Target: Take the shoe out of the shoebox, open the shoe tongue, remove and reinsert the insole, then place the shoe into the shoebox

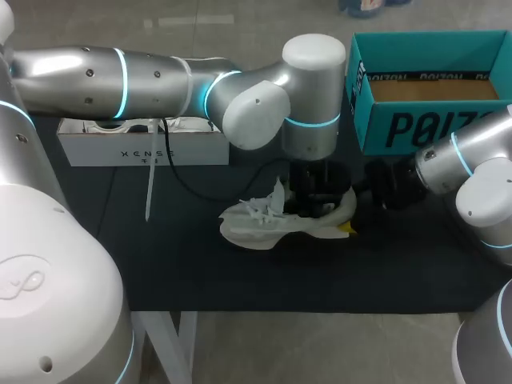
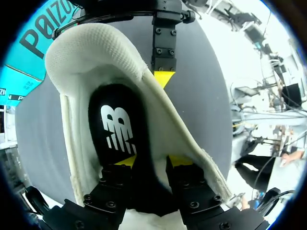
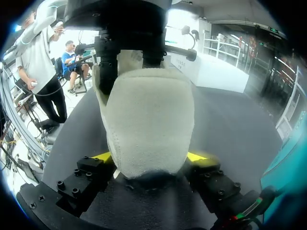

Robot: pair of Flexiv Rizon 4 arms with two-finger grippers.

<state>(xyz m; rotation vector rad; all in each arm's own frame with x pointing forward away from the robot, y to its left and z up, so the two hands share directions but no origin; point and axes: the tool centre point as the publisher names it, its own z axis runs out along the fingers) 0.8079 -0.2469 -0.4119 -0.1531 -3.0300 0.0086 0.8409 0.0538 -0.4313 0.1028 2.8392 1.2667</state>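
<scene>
My left arm [image 1: 160,76] stretches across the dark table [image 1: 240,272], wrist pointing straight down into the white shoe [image 1: 256,220] near the teal shoebox [image 1: 432,88], my right gripper [image 3: 151,157] clamps its heel, and only the left wrist view shows my left gripper [image 2: 153,162] pinching the black insole [image 2: 117,124].

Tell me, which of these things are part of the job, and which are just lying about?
Part of the job: the white shoe, held at the heel by the right hand; its black insole, with the left hand over it; the teal shoebox.
Lying about: the white box at the back, the white strip in front of it, the black cable.
</scene>
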